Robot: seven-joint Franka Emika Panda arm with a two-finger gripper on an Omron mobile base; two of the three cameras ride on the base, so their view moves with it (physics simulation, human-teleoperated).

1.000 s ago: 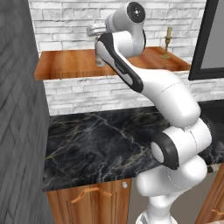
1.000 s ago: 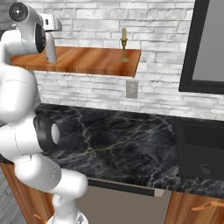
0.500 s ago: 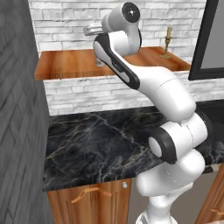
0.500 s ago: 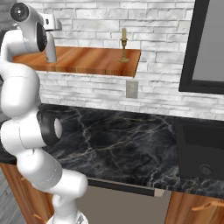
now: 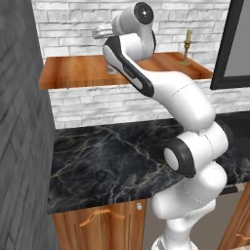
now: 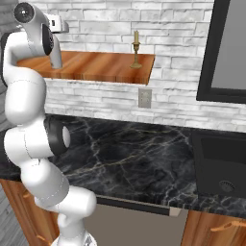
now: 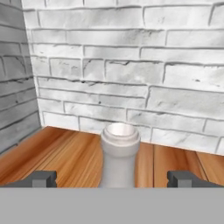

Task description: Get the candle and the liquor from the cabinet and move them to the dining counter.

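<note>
The liquor [image 7: 119,153] is a pale grey-white bottle standing upright on the reddish-brown cabinet shelf [image 7: 65,151], near its left end and in front of the white brick wall. My gripper [image 7: 113,178] is open, with its dark fingertips [image 7: 41,178] on either side of the bottle's neck and well apart from it. From the right base view the liquor [image 6: 56,56] stands just under the hand [image 6: 57,23]. The candle [image 6: 136,48] stands upright in its brass stick near the right end of the cabinet [image 6: 96,67]. The same candle [image 5: 186,46] appears on the cabinet [image 5: 73,73]. The dining counter is out of view.
A black marble wall counter [image 5: 107,161] runs below the shelf, with wooden cupboards under it. A dark grey wall [image 5: 19,122] closes the left side. A black sink [image 6: 221,163] and a dark framed panel [image 6: 230,48] lie to the right. A wall outlet [image 6: 144,97] sits under the shelf.
The hand has crept a little closer to the bottle at shelf height. Its jaws have stayed open, and the bottle and candle have not moved.
</note>
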